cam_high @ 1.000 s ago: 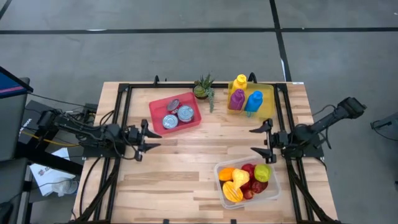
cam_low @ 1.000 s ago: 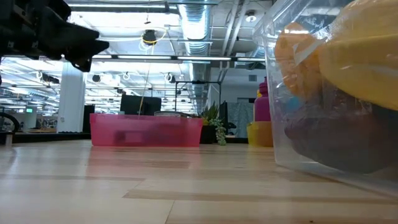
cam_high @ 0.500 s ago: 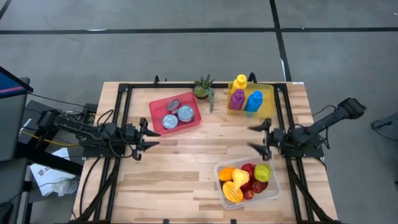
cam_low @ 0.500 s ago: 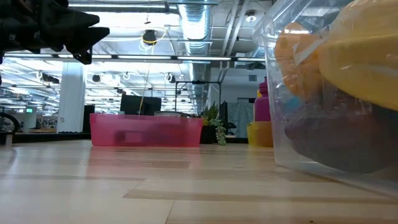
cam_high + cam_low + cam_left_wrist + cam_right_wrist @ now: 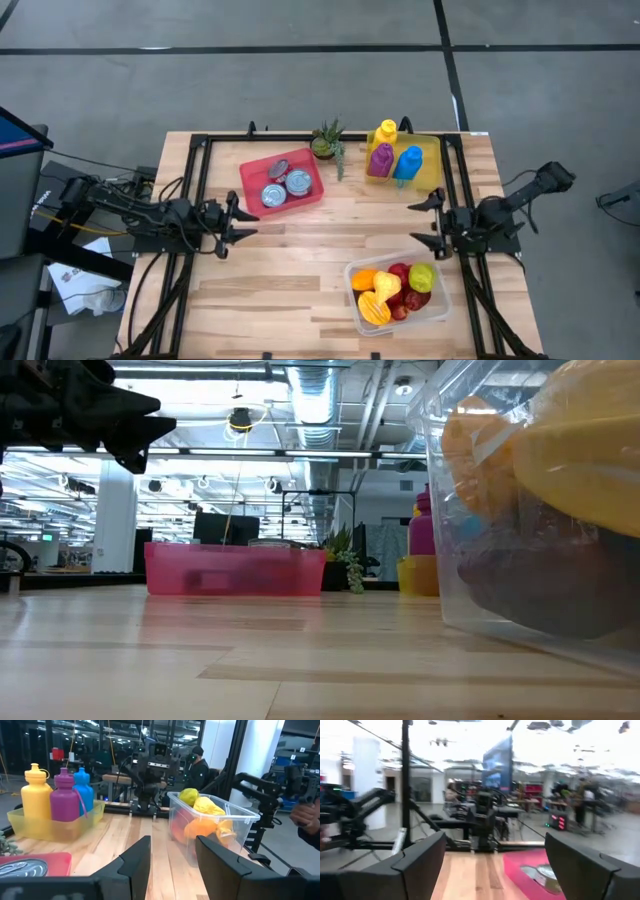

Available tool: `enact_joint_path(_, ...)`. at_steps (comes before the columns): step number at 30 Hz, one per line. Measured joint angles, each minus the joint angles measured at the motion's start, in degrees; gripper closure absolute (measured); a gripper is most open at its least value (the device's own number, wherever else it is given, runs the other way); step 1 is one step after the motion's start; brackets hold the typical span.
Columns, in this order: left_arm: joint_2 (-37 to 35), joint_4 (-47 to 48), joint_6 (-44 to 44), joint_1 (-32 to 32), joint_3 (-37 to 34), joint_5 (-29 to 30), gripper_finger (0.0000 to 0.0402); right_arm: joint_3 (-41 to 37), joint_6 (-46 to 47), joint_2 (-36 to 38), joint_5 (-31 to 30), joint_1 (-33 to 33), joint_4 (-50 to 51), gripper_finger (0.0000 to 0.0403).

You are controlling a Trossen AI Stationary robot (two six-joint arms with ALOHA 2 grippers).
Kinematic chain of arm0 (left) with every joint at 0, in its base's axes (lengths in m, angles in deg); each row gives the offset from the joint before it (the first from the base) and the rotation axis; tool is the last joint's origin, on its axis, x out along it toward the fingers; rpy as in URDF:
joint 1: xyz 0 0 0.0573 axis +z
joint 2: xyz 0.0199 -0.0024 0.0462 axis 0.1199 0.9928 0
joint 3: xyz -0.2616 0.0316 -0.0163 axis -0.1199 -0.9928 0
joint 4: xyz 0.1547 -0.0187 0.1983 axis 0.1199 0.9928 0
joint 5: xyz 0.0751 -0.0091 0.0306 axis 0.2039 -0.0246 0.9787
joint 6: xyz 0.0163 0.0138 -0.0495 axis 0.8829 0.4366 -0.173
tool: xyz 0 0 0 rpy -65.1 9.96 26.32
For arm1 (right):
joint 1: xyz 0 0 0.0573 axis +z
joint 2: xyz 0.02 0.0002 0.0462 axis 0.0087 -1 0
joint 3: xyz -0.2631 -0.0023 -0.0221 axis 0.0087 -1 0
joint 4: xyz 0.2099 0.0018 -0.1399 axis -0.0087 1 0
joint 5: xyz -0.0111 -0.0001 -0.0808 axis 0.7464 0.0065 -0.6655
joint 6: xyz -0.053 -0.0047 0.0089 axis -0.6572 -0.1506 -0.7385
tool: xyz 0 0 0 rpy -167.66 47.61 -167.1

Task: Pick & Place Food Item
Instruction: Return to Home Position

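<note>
A clear plastic bin (image 5: 398, 293) near the table's near right corner holds toy fruit: orange, yellow, red and a green piece (image 5: 421, 277). It fills the right of the low view (image 5: 540, 510) and shows in the left wrist view (image 5: 210, 820). My right gripper (image 5: 427, 221) hovers open just beyond the bin's far side. My left gripper (image 5: 238, 218) waits partly shut at the table's left, near the red bin (image 5: 282, 182), and shows in the low view (image 5: 145, 430). Both sets of fingers are empty in the wrist views (image 5: 172, 865) (image 5: 495, 870).
The red bin holds metal cans (image 5: 275, 195). A yellow tray (image 5: 428, 165) carries three bottles: yellow, purple and blue. A small potted plant (image 5: 327, 142) stands between them at the far edge. Bare wood (image 5: 300, 270) lies between the arms. A person's hand (image 5: 305, 815) shows beyond the table.
My right gripper has edged a little toward the table's left and then drawn back toward its right edge, staying open. The fruit and the bins have kept still.
</note>
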Motion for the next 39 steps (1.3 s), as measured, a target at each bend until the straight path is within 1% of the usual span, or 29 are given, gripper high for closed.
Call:
enact_joint_path(4, 0.06, 0.02, -0.12, 0.00, 0.00, 0.00, 0.0253, 0.00, 0.29, 12.84, 0.38, 2.32, 13.90, 0.0075)
enact_joint_path(5, 0.06, 0.04, -0.12, 0.00, 0.00, 0.01, 0.0253, -0.04, 1.01, 14.39, 0.32, 3.00, 16.97, 0.0075)
enact_joint_path(7, 0.17, 0.13, -0.14, 0.00, 0.00, 0.02, 0.0253, 0.17, 2.20, 14.25, 0.01, 3.75, 21.02, 0.0075)
enact_joint_path(8, 0.25, 0.22, -0.12, 0.00, 0.00, 0.00, 0.0253, 0.22, 2.60, 14.34, 0.03, 4.25, 21.16, 0.0075)
enact_joint_path(12, 1.24, 0.45, 1.20, 0.04, 0.00, 0.06, 0.0253, 0.13, 4.72, 14.47, -5.62, 3.33, 23.76, 0.0075)
enact_joint_path(16, 3.36, 0.65, 4.56, 0.50, 0.00, 1.62, 0.0253, 0.13, 4.97, 14.36, -6.51, -0.50, 25.12, 0.0075)
enact_joint_path(19, 5.17, 0.13, 4.93, 3.12, 0.00, 3.03, 0.0253, 0.13, 5.20, 14.36, -6.51, -5.32, 26.28, 0.0075)
enact_joint_path(20, 5.84, -0.03, 4.88, 4.45, 0.00, 3.04, 0.0253, 0.15, 5.11, 14.36, -5.55, -7.17, 26.31, 0.0075)
enact_joint_path(21, 6.67, -0.11, 4.74, 5.98, 0.00, 3.04, 0.0253, 0.15, 4.53, 14.36, -3.19, -9.19, 26.69, 0.0075)
enact_joint_path(24, 9.01, 0.06, 3.34, 10.47, 0.00, 2.34, 0.0253, 0.15, 2.60, 14.36, 10.15, -15.05, 26.69, 0.0075)
enact_joint_path(26, 10.64, -0.88, 2.78, 13.43, 0.00, -0.83, 0.0253, 0.15, 3.00, 14.36, 15.84, -18.94, 26.87, 0.0075)
enact_joint_path(29, 12.88, -2.42, 2.50, 17.18, -0.02, -6.15, 0.0253, 0.17, 3.93, 14.12, 21.32, -24.06, 29.06, 0.0075)
enact_joint_path(32, 14.76, -3.01, 2.89, 19.42, -0.02, -7.17, 0.0253, 0.18, 4.12, 13.92, 29.97, -28.31, 30.62, 0.0075)
enact_joint_path(34, 15.75, -4.06, 3.35, 20.39, -0.02, -7.19, 0.0253, 0.17, 4.52, 13.72, 32.77, -30.33, 30.33, 0.0075)
enact_joint_path(39, 16.50, -6.01, 4.51, 20.55, -0.02, -7.99, 0.0253, 0.20, 4.31, 13.36, 33.45, -32.54, 30.21, 0.0075)
